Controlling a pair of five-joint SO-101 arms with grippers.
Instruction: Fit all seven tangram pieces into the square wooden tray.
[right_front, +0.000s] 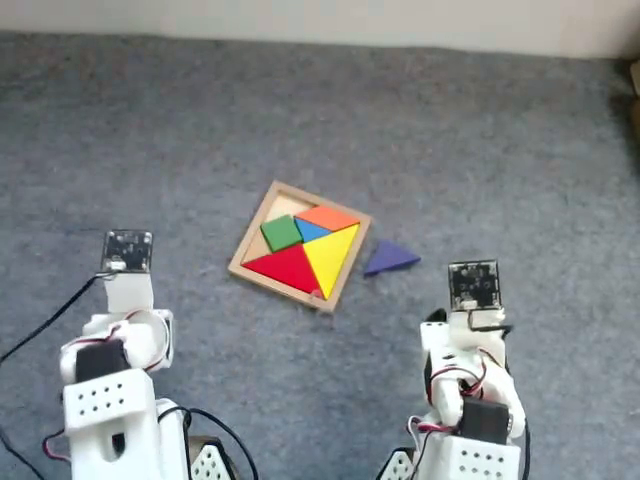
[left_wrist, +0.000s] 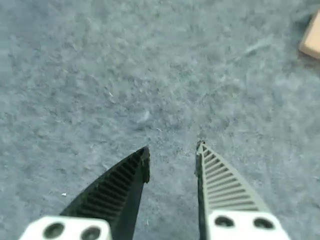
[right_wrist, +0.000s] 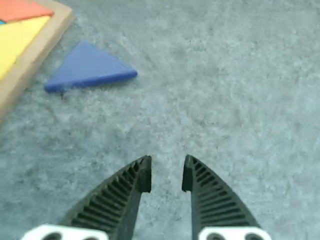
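- Sitting on the grey carpet (right_front: 450, 130) between the 2 arms, turned corner-on like a diamond, is the square wooden tray (right_front: 250, 230).
- 5 pieces lie flat inside it: a green square (right_front: 281, 233), an orange piece (right_front: 327, 217), a small blue triangle (right_front: 311, 231), a large red triangle (right_front: 282, 268) and a large yellow triangle (right_front: 332, 257).
- A patch of bare wood (right_front: 287, 206) shows in the tray's far corner, beside the green square and the orange piece.
- 1 purple-blue triangle (right_front: 389, 258) lies flat on the carpet just beside the tray's right edge, apart from it.
- The right gripper (right_wrist: 166, 172) hangs over bare carpet, near that loose triangle but not touching it. Its fingers are a narrow gap apart and have hold of nothing.
- The left gripper (left_wrist: 172, 155) is also over bare carpet, well apart from the tray, with 1 corner of the tray at the edge of its wrist view. Its fingers are spread somewhat wider than the right ones, and nothing sits between them.
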